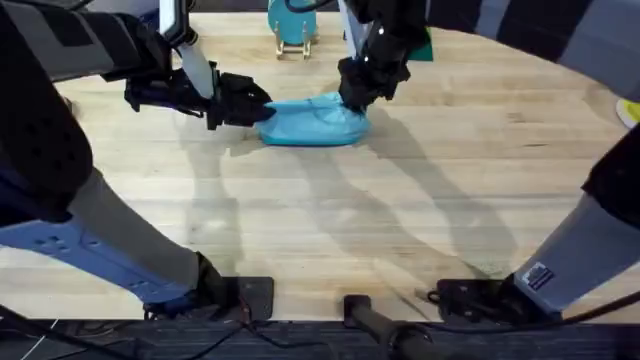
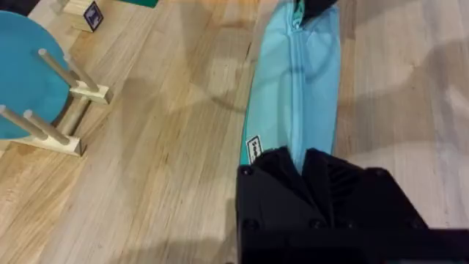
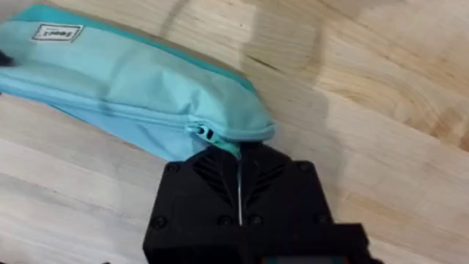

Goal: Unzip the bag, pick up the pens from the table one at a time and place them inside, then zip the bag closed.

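The bag [image 1: 312,122] lies on the table [image 1: 400,220] toward the far side, with my left gripper [image 1: 255,105] at its left end and my right gripper [image 1: 352,98] at its right end. From my left wrist, my fingers [image 2: 282,172] are pressed together on the near end of the pouch, the zipper line running away from them, a teal disc on a wooden stand [image 2: 44,95] well off to the side. From my right wrist, the fingers [image 3: 220,169] are closed on the teal zipper pull [image 3: 226,149] at the bag's end; the zipper looks fully shut. No pens lie loose on the table, so I judge this either the start of unzipping or the end of zipping; I can't tell which. If unzipping, I must draw the pull along while the left holds firm.
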### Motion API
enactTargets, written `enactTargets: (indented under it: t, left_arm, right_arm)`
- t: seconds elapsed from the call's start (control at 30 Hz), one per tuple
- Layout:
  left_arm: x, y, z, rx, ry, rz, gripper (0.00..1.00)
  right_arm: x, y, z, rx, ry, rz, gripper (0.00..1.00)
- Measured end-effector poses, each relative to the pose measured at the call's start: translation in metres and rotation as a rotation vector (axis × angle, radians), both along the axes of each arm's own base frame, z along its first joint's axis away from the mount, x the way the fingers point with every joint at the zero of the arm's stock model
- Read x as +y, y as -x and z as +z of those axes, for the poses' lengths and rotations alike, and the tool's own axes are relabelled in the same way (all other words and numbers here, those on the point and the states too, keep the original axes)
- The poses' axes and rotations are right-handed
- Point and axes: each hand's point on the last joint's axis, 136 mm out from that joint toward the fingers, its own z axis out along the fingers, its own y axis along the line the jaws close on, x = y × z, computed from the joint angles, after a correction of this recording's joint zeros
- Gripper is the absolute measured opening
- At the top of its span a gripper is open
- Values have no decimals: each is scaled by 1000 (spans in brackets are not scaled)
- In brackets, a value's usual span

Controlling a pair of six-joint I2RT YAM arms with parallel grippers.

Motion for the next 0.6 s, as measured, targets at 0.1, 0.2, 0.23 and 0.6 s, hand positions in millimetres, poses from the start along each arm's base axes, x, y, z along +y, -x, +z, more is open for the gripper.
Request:
enactTargets:
  t: [0.1,0.2,0.23,0.6]
  left_arm:
    - [0,0,0,-1,0,0,42]
    - [0,0,0,-1,0,0,42]
    - [0,0,0,-1,0,0,42]
    - [0,0,0,0,1,0,42]
  right_arm:
    - [-2,-1,0,2,-1,-2,31]
    - [-8,-2,-1,11,0,-13,31]
    - [-11,-3,-1,14,2,-19,31]
    - [-35,-8,-2,41,11,-59,31]
